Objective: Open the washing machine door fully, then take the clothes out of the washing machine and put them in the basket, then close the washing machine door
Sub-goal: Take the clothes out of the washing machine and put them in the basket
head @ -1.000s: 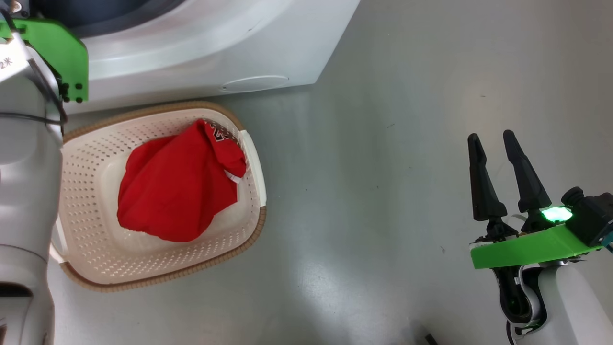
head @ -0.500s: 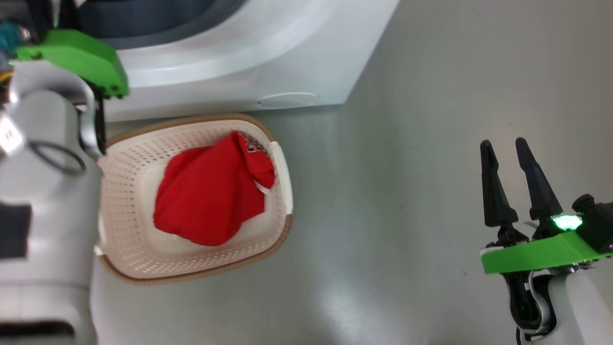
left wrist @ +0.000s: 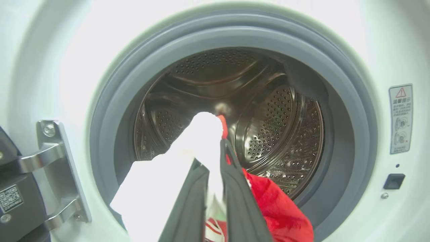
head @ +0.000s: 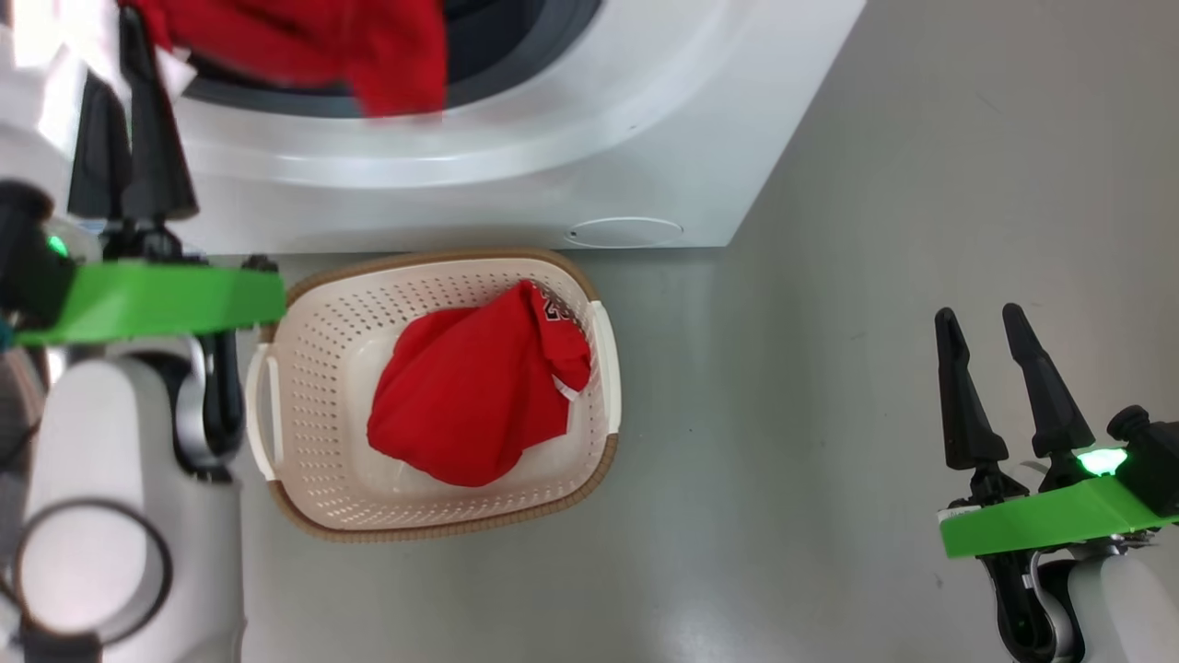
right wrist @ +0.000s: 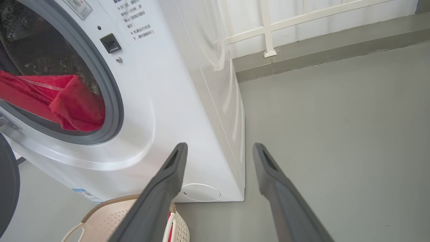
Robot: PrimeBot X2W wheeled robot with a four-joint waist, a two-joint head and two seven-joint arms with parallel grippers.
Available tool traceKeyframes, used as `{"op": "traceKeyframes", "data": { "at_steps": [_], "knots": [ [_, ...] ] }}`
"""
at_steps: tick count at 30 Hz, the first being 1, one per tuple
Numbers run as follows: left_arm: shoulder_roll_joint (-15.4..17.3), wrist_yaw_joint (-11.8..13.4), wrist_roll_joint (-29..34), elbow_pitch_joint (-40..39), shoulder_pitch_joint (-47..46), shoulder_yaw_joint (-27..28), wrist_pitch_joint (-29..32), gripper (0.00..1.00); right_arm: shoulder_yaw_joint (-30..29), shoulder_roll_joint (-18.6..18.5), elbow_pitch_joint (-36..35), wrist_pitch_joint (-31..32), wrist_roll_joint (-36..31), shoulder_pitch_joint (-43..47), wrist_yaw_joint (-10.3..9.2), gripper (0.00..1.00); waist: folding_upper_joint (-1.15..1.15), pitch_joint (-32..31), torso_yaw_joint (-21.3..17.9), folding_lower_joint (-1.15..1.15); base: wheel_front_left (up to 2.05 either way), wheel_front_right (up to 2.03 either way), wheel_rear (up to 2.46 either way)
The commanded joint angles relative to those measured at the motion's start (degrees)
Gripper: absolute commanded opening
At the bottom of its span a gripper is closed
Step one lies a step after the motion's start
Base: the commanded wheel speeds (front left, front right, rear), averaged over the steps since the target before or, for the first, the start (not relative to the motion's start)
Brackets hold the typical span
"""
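Observation:
The washing machine (head: 553, 157) stands open, with its steel drum (left wrist: 275, 117) and grey seal (left wrist: 339, 101) showing. My left gripper (left wrist: 213, 158) is at the opening, shut on a red and white garment (left wrist: 174, 174) that hangs out over the seal (head: 313, 46) (right wrist: 67, 101). A second red garment (head: 470, 405) lies in the cream basket (head: 322, 368) on the floor in front of the machine. The door (left wrist: 13, 201) is swung out on its hinge (left wrist: 50, 161); just its dark edge shows. My right gripper (head: 978, 315) hovers open over bare floor to the right, holding nothing.
Grey floor (head: 829, 368) spreads to the right of the machine and basket. A white railing and low kerb (right wrist: 302, 43) run behind the machine's right side. My pale left forearm (head: 120, 516) stands close beside the basket's left handle.
The head camera has shifted, bringing the machine's opening into view. My left gripper has drawn back from the drum with the red and white garment. The right gripper stays open and still.

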Motion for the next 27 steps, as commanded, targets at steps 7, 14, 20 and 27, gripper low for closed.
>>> {"op": "traceKeyframes", "data": {
  "at_steps": [7, 14, 20, 27],
  "knots": [
    [1.5, 0.7, -3.9, -13.6, 7.7, -0.1, -0.3, 0.00, 1.4, -0.8, -1.3, -0.4, -0.7, 1.4, 0.28, 1.00, 0.00, -0.7, 0.8, 0.00, 0.00, 0.00, 0.00],
    [1.5, 2.7, -5.2, -22.6, 12.0, -1.2, -0.3, 0.00, 1.4, -0.7, -1.3, -0.4, -0.6, 1.6, 0.28, 1.00, 0.00, -0.7, 0.8, 0.00, 0.00, 0.00, 0.00],
    [1.5, 3.5, -5.3, -22.8, 15.7, -4.3, -0.3, 0.00, 1.4, -0.6, -1.3, -0.4, -0.6, 1.5, 0.28, 1.00, 0.00, -0.4, 0.9, 0.00, 0.00, 0.00, 0.00],
    [1.5, 2.6, -5.0, -14.9, 18.1, -6.6, -0.3, 0.00, 2.1, -0.6, -1.3, -0.4, -0.6, 0.9, 0.28, 1.00, 0.00, 0.4, 0.2, 0.00, 0.00, 0.00, 0.00]
  ]
}}
